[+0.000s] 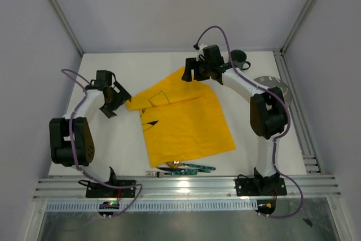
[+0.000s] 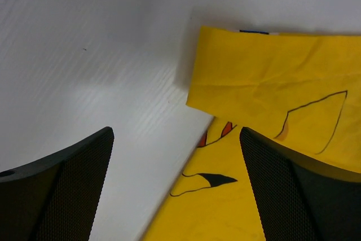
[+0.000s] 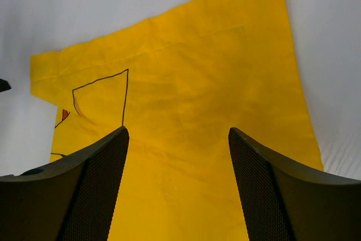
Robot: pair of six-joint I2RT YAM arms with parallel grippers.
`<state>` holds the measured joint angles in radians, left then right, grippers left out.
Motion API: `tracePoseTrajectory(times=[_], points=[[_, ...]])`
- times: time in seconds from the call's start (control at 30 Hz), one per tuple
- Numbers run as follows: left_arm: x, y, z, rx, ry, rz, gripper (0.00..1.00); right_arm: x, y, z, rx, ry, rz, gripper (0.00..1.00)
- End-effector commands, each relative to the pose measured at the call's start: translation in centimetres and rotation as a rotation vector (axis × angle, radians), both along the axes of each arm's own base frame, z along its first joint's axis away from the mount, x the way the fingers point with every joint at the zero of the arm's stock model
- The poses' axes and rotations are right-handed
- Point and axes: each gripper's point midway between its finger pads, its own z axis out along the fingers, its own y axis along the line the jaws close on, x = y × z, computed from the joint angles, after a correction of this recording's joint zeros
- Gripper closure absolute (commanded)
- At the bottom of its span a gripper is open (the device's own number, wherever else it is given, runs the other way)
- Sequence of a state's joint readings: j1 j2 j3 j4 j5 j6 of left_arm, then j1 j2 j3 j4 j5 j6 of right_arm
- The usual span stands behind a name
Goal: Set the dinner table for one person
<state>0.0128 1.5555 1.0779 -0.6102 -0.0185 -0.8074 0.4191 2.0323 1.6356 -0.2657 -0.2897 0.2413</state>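
- While the yellow cartoon-printed cloth [image 1: 186,122] lies creased and partly folded in the middle of the white surface [image 1: 124,150], both arms lean in over it.
- Left end effector [image 1: 113,103] hangs over the cloth's folded left corner, jaws spread wide, holding nothing.
- Right end effector [image 1: 190,71] hovers above the far corner, jaws parted and empty.
- Cutlery [image 1: 186,167] lies at the cloth's near edge.

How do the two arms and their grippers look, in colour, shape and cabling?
Both the left arm and right arm have white tubular links and bulky black joints. A thin purple cable runs along each. The left gripper and right gripper have black, tapered fingers with dotted pads.
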Motion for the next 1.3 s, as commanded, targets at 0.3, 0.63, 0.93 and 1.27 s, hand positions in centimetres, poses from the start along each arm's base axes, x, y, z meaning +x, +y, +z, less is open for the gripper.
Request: tracePoseTrajectory(times=[0.3,0.63,0.93,1.27], points=[[7.6,0.2,-2.8,0.016,-0.078,-0.013,0.16,-2.3,-1.0,9.5,0.057,-0.196,0.032,0.24],[8.7,0.1,-5.2,0.008,-0.038,-0.018,0.77,-3.8,-1.9,9.4,0.038,-0.195,0.032,0.25],[10.9,0.1,-3.8,0.011,-0.064,-0.034,1.0,-4.7,-1.9,7.6,0.05,-0.153,0.035,0.24],[16.9,-1.0,2.2,0.055,-0.182,-0.09,1.0,-5.2,-2.4,6.1,0.024,-0.131,0.027,0.24]])
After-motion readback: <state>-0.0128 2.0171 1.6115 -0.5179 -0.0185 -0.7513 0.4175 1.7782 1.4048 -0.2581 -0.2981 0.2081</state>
